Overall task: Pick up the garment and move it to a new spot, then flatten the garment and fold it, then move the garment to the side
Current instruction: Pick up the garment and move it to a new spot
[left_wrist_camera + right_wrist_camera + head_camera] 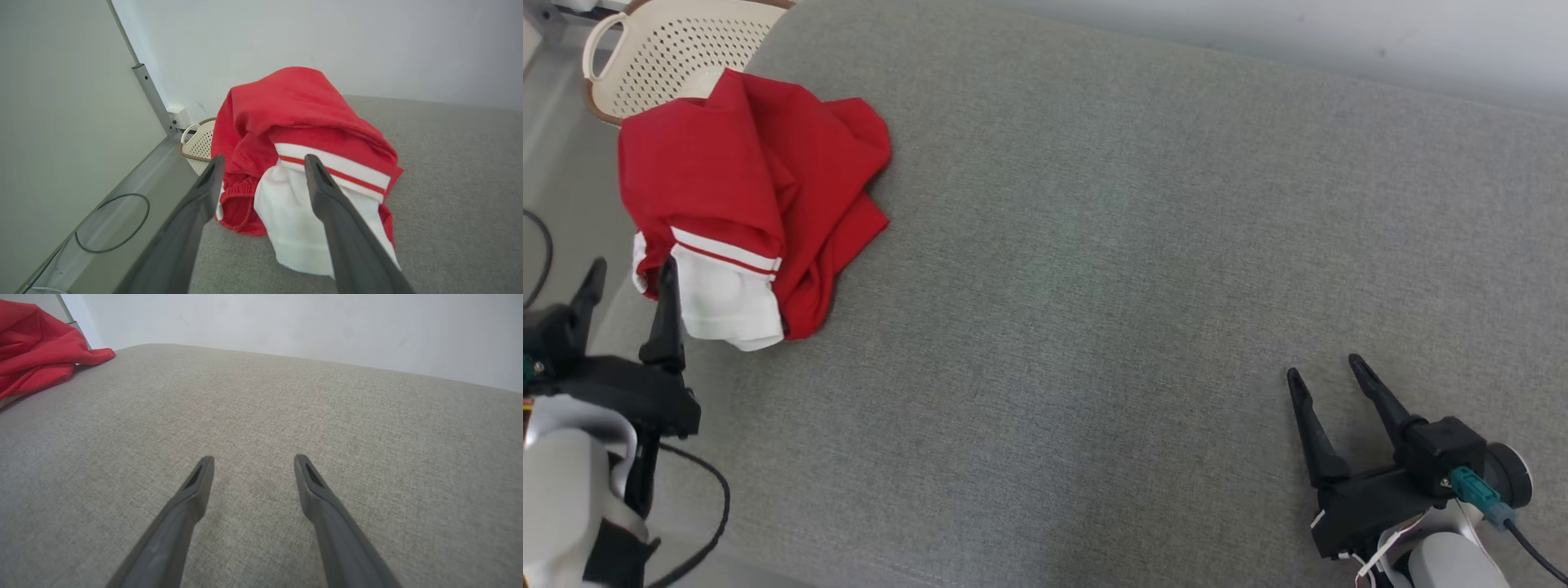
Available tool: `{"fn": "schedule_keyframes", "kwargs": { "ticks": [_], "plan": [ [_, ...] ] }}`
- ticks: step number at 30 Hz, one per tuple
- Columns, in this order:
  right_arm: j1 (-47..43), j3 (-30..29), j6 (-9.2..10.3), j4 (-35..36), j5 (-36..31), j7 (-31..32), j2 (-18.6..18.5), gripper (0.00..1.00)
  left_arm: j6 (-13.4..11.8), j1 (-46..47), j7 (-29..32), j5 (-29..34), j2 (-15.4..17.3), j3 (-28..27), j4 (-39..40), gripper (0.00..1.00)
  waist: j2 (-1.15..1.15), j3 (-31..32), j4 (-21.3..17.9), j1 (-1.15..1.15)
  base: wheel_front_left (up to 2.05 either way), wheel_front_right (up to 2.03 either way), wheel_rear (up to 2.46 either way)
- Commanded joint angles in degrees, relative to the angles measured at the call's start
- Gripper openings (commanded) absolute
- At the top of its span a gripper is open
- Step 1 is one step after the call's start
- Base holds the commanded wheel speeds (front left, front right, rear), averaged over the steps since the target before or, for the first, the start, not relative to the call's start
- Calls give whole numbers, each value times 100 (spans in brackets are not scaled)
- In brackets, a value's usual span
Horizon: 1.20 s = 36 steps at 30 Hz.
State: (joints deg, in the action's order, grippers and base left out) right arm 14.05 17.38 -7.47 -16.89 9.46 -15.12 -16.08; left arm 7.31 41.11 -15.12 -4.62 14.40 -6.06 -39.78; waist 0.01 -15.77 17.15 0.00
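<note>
Two grippers hang over a grey fabric surface (1094,286), each with its fingers spread apart and gripping nothing. The garment (752,188), red with a white panel and a white striped band, lies crumpled in a heap at the far left of the surface, right at its left edge. The left gripper (634,263) sits at the near left, just on the near side of the heap. In the head view its right finger overlaps the white panel, though I cannot tell whether it touches the cloth. In the left wrist view the left gripper (264,157) points at the garment (302,110), its two fingertips framing only the left ends of the white panel and the striped band, with a red elastic hem showing low between them. A cream perforated basket (670,49) stands beyond the far left corner, partly hidden behind the heap. In the left wrist view the basket (200,143) peeks out to the left of the red cloth, against a pale wall. A black cable (725,498) loops beside the left arm at the near left. The right gripper (1323,365) is at the near right, well apart from the garment, over bare fabric. In the right wrist view the right gripper (253,458) holds its fingers low over the surface (286,408), and the garment (36,347) shows as red folds at the far left.
</note>
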Motion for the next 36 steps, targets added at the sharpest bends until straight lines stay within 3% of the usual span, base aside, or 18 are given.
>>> {"fn": "schedule_keyframes", "kwargs": {
  "ticks": [1,8,18,19,20,22,23,31,36],
  "plan": [
    [62,-11,-4,11,29,-3,-48,100,10,217,-9,-133,82,190,-230,100,-1,-95,-90,0,0,0,0],
    [170,-54,-4,-32,133,-2,8,100,8,811,12,-862,449,1032,-1004,100,-1,-228,-227,0,0,0,0],
    [221,-130,-3,-91,177,0,42,100,11,1122,-7,-1860,653,1618,-1467,100,-1,-383,-468,0,0,0,0],
    [218,-146,-3,-90,180,0,47,100,11,1142,-10,-1962,654,1649,-1488,77,-1,-384,-482,0,0,0,0],
    [217,-160,-3,-90,183,0,54,100,11,1158,-12,-2002,669,1693,-1505,64,-1,-384,-495,0,0,0,0],
    [217,-175,-3,-91,183,0,75,100,12,1165,-15,-2095,659,1760,-1529,4,-1,-378,-516,0,0,0,0],
    [215,-182,-3,-93,183,0,86,100,11,1167,-13,-2135,669,1798,-1516,0,-1,-371,-523,0,0,0,0],
    [176,-173,-3,-130,204,-1,264,100,11,1112,-15,-2108,808,2040,-1003,0,-1,-148,-552,0,0,0,0],
    [177,-141,-3,-162,236,-2,428,100,11,1183,-15,-1978,730,2308,-370,0,-1,87,-625,0,0,0,0]
  ]
}}
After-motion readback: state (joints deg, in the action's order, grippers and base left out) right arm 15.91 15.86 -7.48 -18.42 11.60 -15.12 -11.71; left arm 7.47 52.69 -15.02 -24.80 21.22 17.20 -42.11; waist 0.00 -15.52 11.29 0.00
